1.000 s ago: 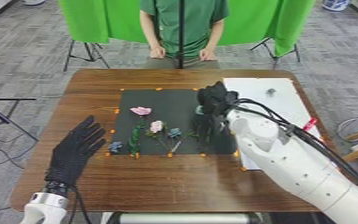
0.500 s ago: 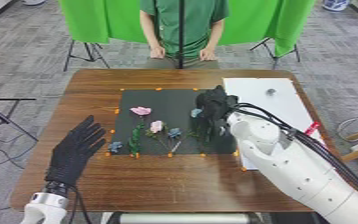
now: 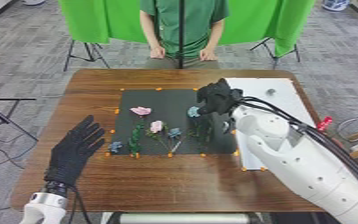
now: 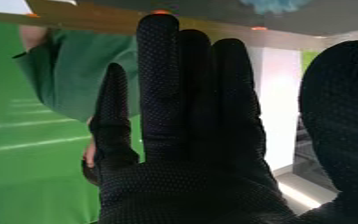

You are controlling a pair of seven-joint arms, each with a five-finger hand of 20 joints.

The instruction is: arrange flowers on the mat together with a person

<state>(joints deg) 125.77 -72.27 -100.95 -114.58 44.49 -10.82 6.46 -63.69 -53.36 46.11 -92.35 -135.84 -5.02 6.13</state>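
The right hand (image 3: pixel 215 97) is held over the far right part of the black mat (image 3: pixel 162 100), close to the near-left side of the white board's (image 3: pixel 286 107) far end. Its fingers are kept straight, mostly pressed together, with the thumb set apart. Just beside it, a blue flower (image 3: pixel 193 111) is laid near the mat's right edge. Farther left, a pink flower (image 3: pixel 141 110) and a second pink flower (image 3: pixel 156 126) are placed, with another blue flower (image 3: pixel 175 132) beside the latter. The mat's near left corner is occupied by a third blue flower (image 3: pixel 115 146) (snug against the border, that one). The left hand (image 3: pixel 71 149) is spread left of the mat, with brown tabletop (image 3: pixel 158 175) stretching between mat and near edge.
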